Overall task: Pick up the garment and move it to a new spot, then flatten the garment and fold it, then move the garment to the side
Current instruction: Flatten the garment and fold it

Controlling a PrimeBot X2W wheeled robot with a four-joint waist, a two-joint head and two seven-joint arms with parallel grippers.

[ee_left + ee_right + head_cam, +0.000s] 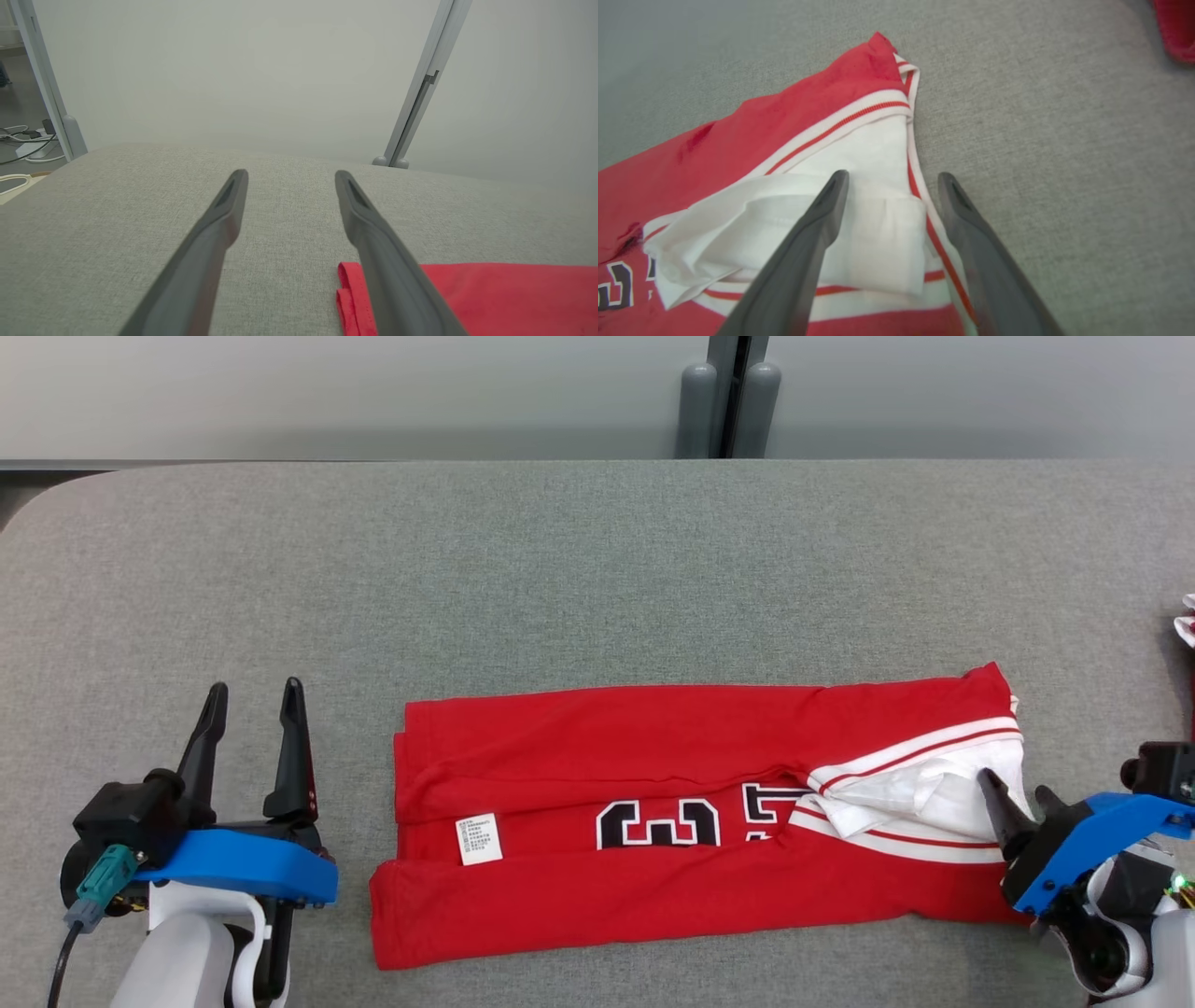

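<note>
grey table (597,569) with folded red garment (653,887), left gripper (257,687) and right gripper (1013,784) spread, empty

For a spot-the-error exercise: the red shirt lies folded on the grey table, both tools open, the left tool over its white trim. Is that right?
No: the right tool is over the white trim, as the right wrist view shows; the left tool stands off the shirt at its other end. The rest holds: shirt folded on the table, both tools open.

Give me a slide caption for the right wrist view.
Open right tool poised over the white-trimmed end of the folded red fabric jersey.
</note>
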